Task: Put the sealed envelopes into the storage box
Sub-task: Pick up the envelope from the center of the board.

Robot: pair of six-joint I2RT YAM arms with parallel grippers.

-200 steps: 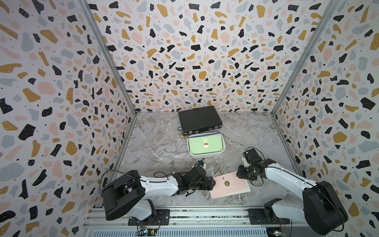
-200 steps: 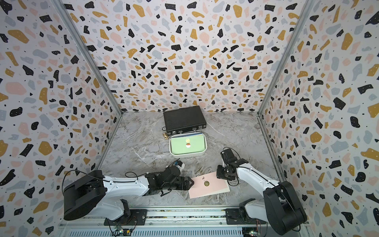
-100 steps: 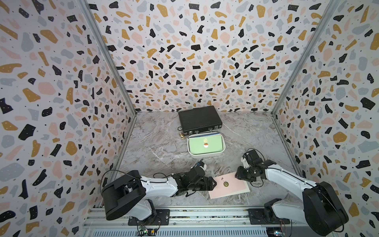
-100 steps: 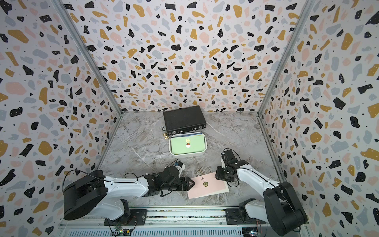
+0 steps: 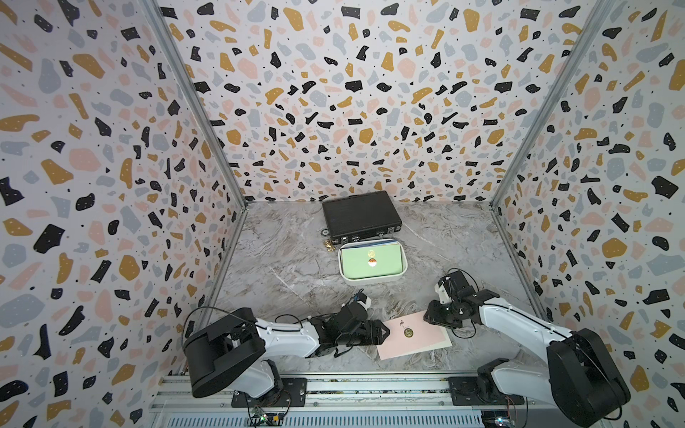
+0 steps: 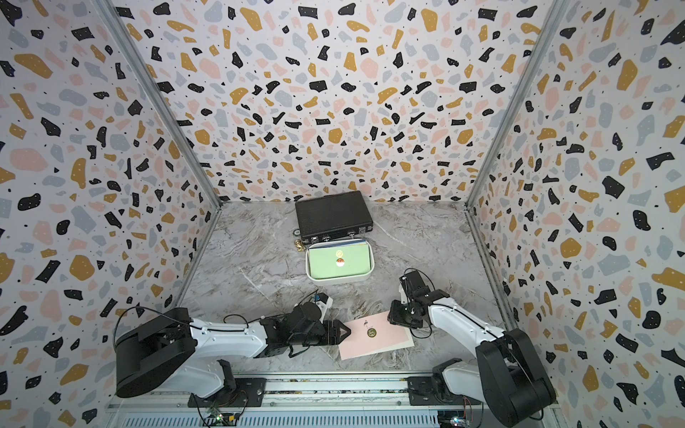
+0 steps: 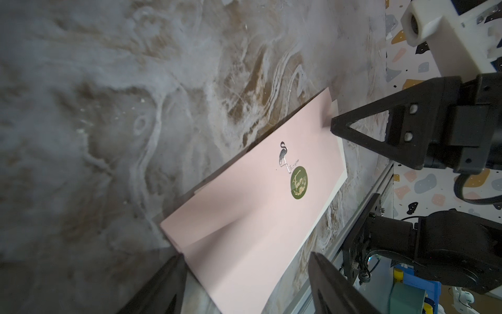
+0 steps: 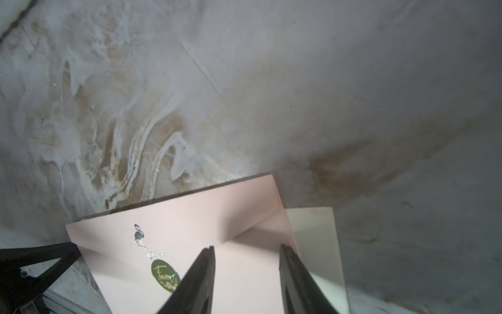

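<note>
Sealed envelopes (image 5: 370, 261) (green on top) lie in the storage box (image 5: 372, 280), far centre. A pink envelope (image 5: 415, 337) over a cream one (image 8: 312, 231) waits on the near desk (image 5: 296, 274). The left claw (image 7: 245, 255) gapes wide at its left end, the right claw (image 8: 246, 246) half-parted over its right; both empty.

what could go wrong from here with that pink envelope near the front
The pink envelope lies on a cream envelope, so the left gripper, open at its end, may lift or drag both. The right gripper sits over the other end; lifting against it could crease the paper. The box already shows a green envelope near its rim, so another may sit proud.
</note>
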